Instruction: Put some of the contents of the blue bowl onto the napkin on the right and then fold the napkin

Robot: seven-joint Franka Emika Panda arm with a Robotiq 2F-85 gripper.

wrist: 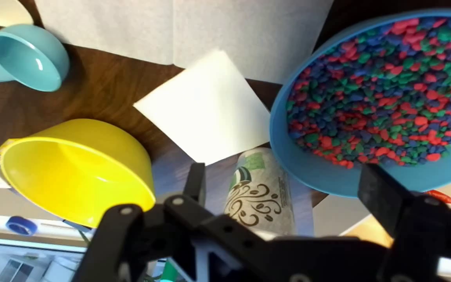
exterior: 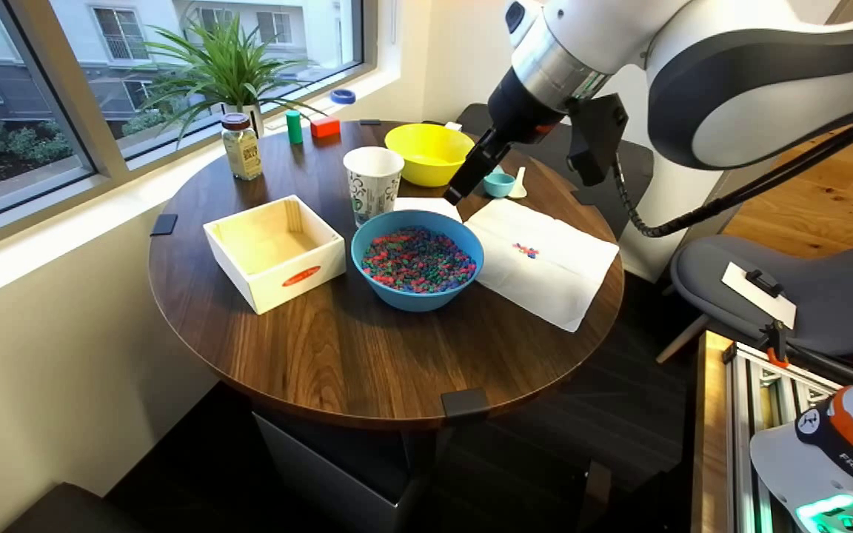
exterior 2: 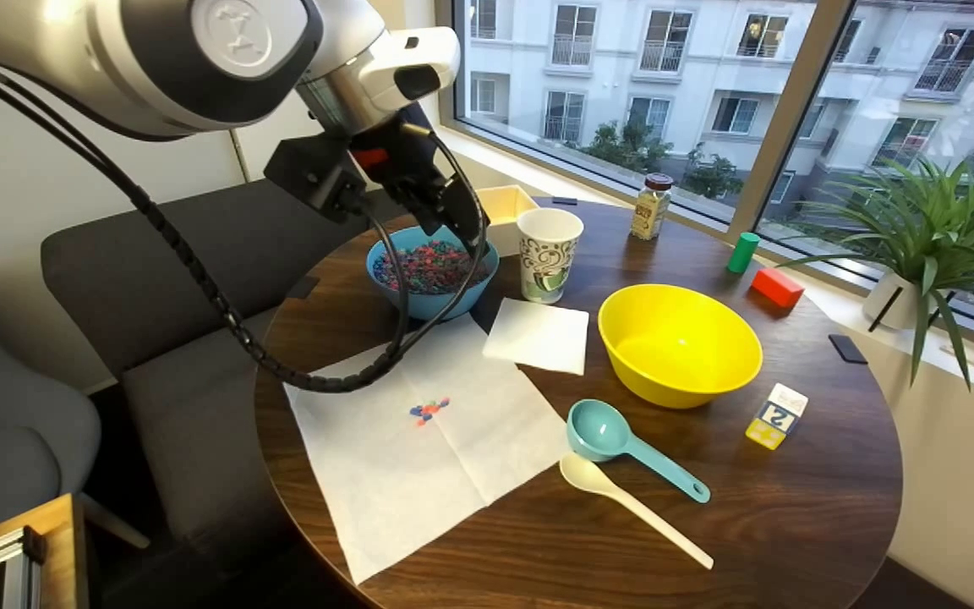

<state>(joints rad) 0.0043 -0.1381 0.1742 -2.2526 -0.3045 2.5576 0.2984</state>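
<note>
Napkin (exterior 2: pixel 419 457): flat on tbl (exterior: pixel 308 348), beside blue bowl, opened out, few bits near crease. Not folded yet.
Napkin feel: my guess, v. light, limp, tears if yanked, prob. slides easily on wood. Crease s/b the natural hinge.
Napkin corner: rec. pinching a free one by tbl edge, away from bowl. Go in low, lift slow.
Bits (exterior 2: pixel 429 411): tiny, prob. next to no wt; will roll/scatter if sheet jerks.
Small white square (exterior 2: pixel 539 336): corner appears to lap napkin edge; could drag along.
Blue bowl (exterior: pixel 417 302): holds the main heap (exterior: pixel 417 259), right at napkin edge. Can't tell if it sits on it. Prob. heavy; if so, pins that side.
Gripper (wrist: pixel 284 176): fingers wide apart, nothing held, up in air nr blue bowl.
Scoop (exterior 2: pixel 610 436) + spoon (exterior 2: pixel 614 492): just beside another napkin corner; keep clear.
</note>
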